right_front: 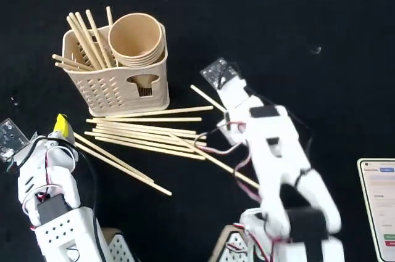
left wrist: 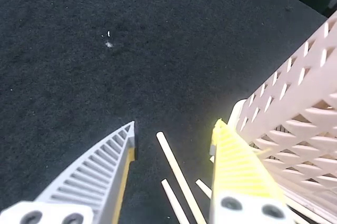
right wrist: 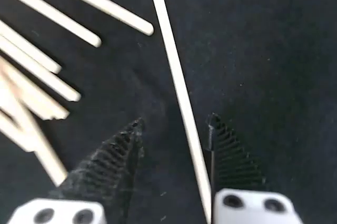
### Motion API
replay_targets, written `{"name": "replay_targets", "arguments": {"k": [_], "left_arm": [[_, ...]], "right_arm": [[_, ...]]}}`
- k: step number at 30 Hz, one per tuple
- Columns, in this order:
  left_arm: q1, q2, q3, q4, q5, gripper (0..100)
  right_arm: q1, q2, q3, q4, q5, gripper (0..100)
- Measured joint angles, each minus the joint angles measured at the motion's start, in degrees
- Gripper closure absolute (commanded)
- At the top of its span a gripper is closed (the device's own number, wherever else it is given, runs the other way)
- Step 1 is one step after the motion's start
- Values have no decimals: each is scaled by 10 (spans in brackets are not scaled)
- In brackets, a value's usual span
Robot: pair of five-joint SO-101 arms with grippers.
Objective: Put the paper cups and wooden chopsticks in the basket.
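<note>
- Progress: a stack of tan paper cups [right_front: 137, 39] stands inside the beige perforated plastic basket [right_front: 105, 92]. A bundle of pale wooden chopsticks [right_front: 86, 40] leans upright beside the cups. I judge the cups done and the chopsticks partly done.
- Left to do: a loose spread of chopsticks [right_front: 148, 131] lies on the black cloth table [right_front: 321, 58], between my two grippers.
- Right gripper [right wrist: 174, 124]: its black ribbed jaws stand moderately apart, astride one long chopstick [right wrist: 176, 76] that lies flat on the cloth. They are not closed on it. More stick ends lie just beside one jaw.
- Left gripper [left wrist: 175, 126]: one grey ribbed jaw and one yellow jaw are spread wide and hold nothing. The basket's slotted wall is just beside the yellow jaw, and stick ends lie between the jaws.
- Materials: the sticks are thin, straight and smooth with blunt ends. The basket wall is rigid lattice. The cups are matt, tapered and nested.
</note>
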Motion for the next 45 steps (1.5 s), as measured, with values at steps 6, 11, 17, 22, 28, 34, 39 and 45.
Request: {"name": "replay_targets", "arguments": {"k": [6, 11, 17, 22, 28, 34, 39, 45], "left_arm": [[0, 0, 0, 0, 0, 766], [0, 0, 0, 0, 0, 766], [0, 0, 0, 0, 0, 766], [0, 0, 0, 0, 0, 766], [0, 0, 0, 0, 0, 766], [0, 0, 0, 0, 0, 766], [0, 0, 0, 0, 0, 766], [0, 0, 0, 0, 0, 766]], "right_arm": [[36, 145, -105, 5, 62, 811], [36, 227, -179, 68, 97, 962], [44, 249, -231, 121, 99, 988], [92, 164, -229, 191, 103, 988], [83, 6, -78, 261, 153, 988], [47, -149, 107, 193, 171, 987], [-15, -246, 215, 171, 173, 933], [-92, -302, 244, 154, 125, 820]]}}
